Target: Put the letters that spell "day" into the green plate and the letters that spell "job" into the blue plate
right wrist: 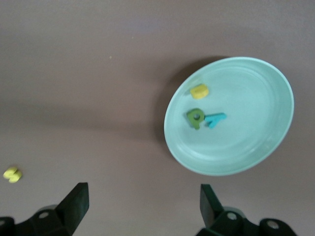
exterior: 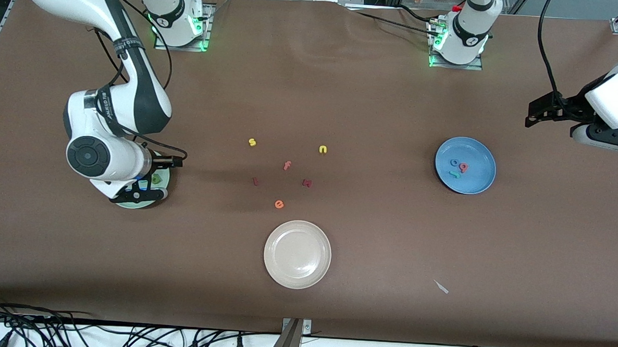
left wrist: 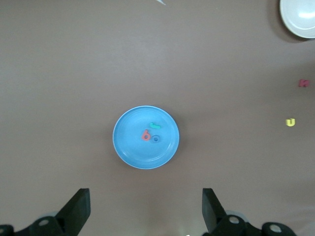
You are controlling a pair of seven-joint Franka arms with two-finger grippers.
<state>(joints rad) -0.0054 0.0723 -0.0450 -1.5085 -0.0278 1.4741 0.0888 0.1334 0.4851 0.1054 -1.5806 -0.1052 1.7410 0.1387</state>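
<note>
The green plate (right wrist: 256,98) lies toward the right arm's end of the table, mostly covered by that arm in the front view (exterior: 130,204). In it lie the yellow "a" (right wrist: 199,91), the olive "d" (right wrist: 195,118) and the teal "y" (right wrist: 215,119). My right gripper (right wrist: 142,206) hangs open and empty by the plate's rim (exterior: 145,186). The blue plate (left wrist: 133,150) (exterior: 477,149) holds the teal "j" (left wrist: 154,126), the pink "b" (left wrist: 146,135) and the blue "o" (left wrist: 156,139). My left gripper (left wrist: 145,211) is open and empty, raised near the left arm's end of the table (exterior: 538,114).
Loose letters lie mid-table: a yellow "s" (exterior: 252,142), a yellow "n" (exterior: 322,149), a pink "f" (exterior: 287,166), two dark red ones (exterior: 255,181) (exterior: 307,183) and an orange "e" (exterior: 279,204). A cream-white plate (exterior: 297,267) sits nearer the front camera. A small scrap (exterior: 441,286) lies beside it.
</note>
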